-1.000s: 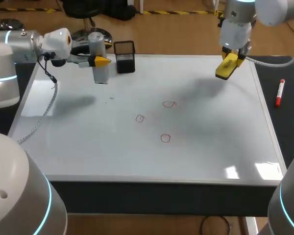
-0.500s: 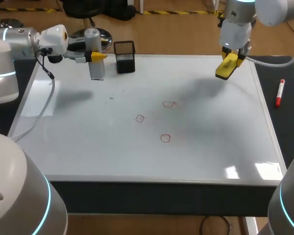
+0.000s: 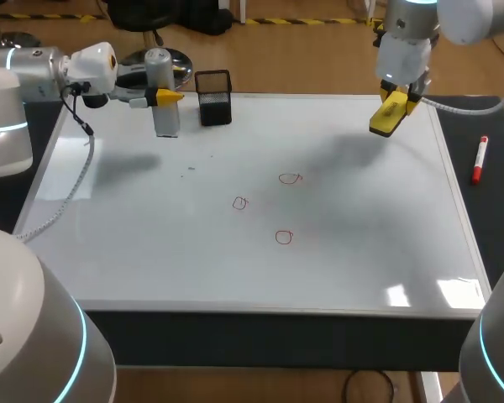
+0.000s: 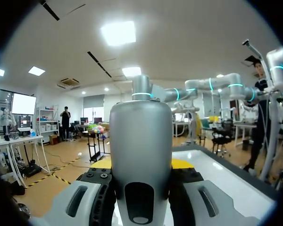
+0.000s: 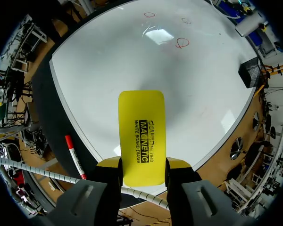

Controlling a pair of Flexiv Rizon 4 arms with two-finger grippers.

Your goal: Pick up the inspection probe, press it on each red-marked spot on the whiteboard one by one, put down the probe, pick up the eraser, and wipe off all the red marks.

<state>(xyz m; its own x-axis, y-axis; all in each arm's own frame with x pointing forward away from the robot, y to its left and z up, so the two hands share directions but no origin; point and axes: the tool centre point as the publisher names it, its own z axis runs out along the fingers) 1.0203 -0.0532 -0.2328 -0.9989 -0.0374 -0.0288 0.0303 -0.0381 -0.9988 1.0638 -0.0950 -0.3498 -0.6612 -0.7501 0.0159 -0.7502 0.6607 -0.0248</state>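
The grey cylindrical probe [image 3: 163, 92] hangs upright over the whiteboard's [image 3: 361, 252] far left corner, with my left gripper [image 3: 166, 97] shut on its middle. In the left wrist view the probe [image 4: 140, 141] fills the space between the fingers [image 4: 178, 188]. My right gripper [image 3: 392, 102] is shut on the yellow eraser [image 3: 387, 115] above the board's far right part; the eraser [image 5: 141, 134] sticks out ahead of that gripper [image 5: 142, 165]. Three red marks [image 3: 291, 178], [image 3: 240, 202], [image 3: 284, 237] sit near the board's middle.
A black mesh pen holder [image 3: 213, 97] stands at the board's far edge, just right of the probe. A red marker [image 3: 480, 159] lies on the dark table beside the board's right edge, and the marker [image 5: 74, 155] also shows in the right wrist view.
My left gripper has carried the probe a little toward the far left edge, then held still. The right arm and eraser have not moved.
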